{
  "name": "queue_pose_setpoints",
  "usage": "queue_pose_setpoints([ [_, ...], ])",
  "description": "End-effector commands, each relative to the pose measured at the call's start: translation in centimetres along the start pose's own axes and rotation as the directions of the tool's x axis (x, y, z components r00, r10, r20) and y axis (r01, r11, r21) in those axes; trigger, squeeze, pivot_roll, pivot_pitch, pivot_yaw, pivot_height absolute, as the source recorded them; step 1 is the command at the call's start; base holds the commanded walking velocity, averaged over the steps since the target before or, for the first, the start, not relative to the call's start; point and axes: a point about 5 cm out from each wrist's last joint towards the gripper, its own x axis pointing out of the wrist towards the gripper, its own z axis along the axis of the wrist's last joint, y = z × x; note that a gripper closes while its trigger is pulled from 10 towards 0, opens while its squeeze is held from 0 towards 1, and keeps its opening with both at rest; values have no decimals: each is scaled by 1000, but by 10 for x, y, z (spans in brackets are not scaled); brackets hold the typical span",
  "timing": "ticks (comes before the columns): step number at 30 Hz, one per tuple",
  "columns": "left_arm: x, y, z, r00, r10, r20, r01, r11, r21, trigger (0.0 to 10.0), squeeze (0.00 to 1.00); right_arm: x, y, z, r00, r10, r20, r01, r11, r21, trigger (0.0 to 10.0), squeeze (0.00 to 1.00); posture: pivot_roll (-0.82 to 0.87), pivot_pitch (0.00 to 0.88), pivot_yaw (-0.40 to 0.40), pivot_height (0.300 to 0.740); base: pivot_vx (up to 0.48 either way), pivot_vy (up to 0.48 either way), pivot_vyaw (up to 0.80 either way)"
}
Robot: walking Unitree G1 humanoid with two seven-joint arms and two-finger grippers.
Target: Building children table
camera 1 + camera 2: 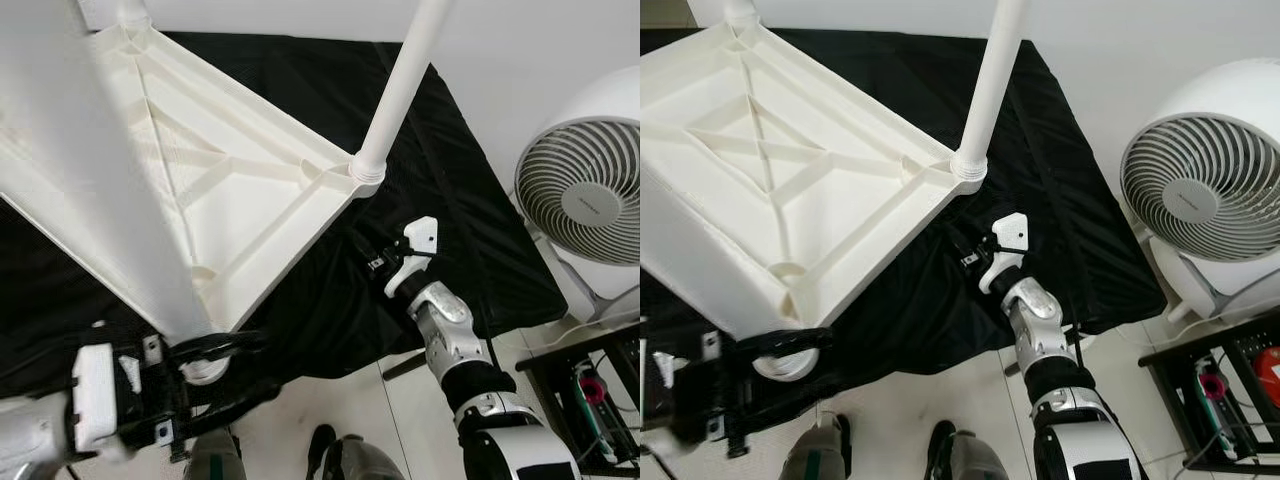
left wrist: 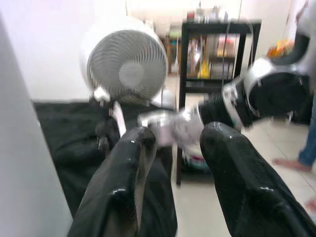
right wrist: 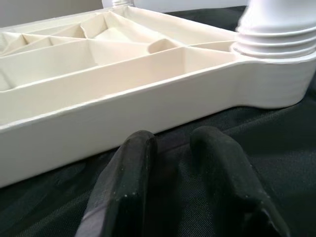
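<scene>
Upturned white tabletop [image 1: 230,190] lies on the black cloth [image 1: 450,190]; left end effector [image 1: 215,365] is open and empty beside the near-corner leg [image 1: 150,260], right end effector [image 3: 170,163] spread just beside the tabletop's edge—leg may cross-thread or tip.

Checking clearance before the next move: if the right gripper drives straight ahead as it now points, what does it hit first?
Most likely the side wall of the upturned white tabletop, directly ahead of the right gripper, which sits low over the black cloth.
</scene>
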Motion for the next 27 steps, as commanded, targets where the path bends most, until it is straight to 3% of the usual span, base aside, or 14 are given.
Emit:
queue_pose_setpoints([
  [1, 1, 16, -9, 951, 307, -27, -307, 951, -30, 10000, 0, -12, -2, -13, 998, -22, -55, 23, 1000, 19, 10000, 0, 337, 239, -87, 740, 0, 0, 0],
  [6, 14, 20, -15, 961, 277, 4, -276, 960, -49, 10000, 0, -13, -3, -13, 998, -30, -57, 31, 999, 16, 10000, 0, 327, 239, -78, 740, 0, 0, 0],
  [12, 40, 22, -21, 974, 216, 72, -210, 974, -84, 10000, 0, -13, 0, -12, 998, -31, -50, 32, 999, 17, 10000, 0, 305, 237, -71, 740, 0, 0, 0],
  [16, 41, 19, -24, 979, 195, 54, -189, 977, -95, 10000, 0, -13, 1, -11, 999, -28, -44, 29, 1000, 13, 10000, 0, 300, 236, -68, 740, 0, 0, 0],
  [18, 27, 17, -23, 987, 160, 21, -157, 981, -117, 10000, 0, -15, 0, -11, 999, -29, -46, 29, 1000, 9, 10000, 0, 292, 236, -67, 740, 0, 0, 0],
  [19, 27, 17, -23, 987, 160, 21, -157, 981, -117, 10000, 0, -15, 0, -11, 999, -29, -46, 29, 1000, 9, 10000, 0, 292, 236, -67, 740, 0, 0, 0],
  [21, 7, 16, -19, 992, 127, -25, -130, 982, -135, 10000, 0, -18, -3, -11, 998, -31, -53, 31, 1000, 2, 10000, 0, 293, 237, -68, 740, 0, 0, 0],
  [22, 7, 16, -19, 992, 127, -25, -130, 982, -135, 10000, 0, -18, -3, -11, 998, -31, -53, 31, 1000, 2, 10000, 0, 293, 237, -68, 740, 0, 0, 0],
  [23, -14, 13, -15, 990, 109, -87, -120, 983, -138, 10000, 0, -19, -5, -11, 998, -33, -57, 33, 999, -3, 10000, 0, 293, 237, -68, 740, 0, 0, 0],
  [24, -14, 13, -15, 990, 109, -87, -120, 983, -138, 10000, 0, -19, -5, -11, 998, -33, -57, 33, 999, -3, 10000, 0, 293, 237, -68, 740, 0, 0, 0],
  [27, -37, 13, -13, 978, 113, -177, -136, 982, -129, 10000, 0, -19, -6, -11, 998, -35, -61, 34, 999, -4, 10000, 0, 297, 234, -75, 740, 0, 0, 0],
])
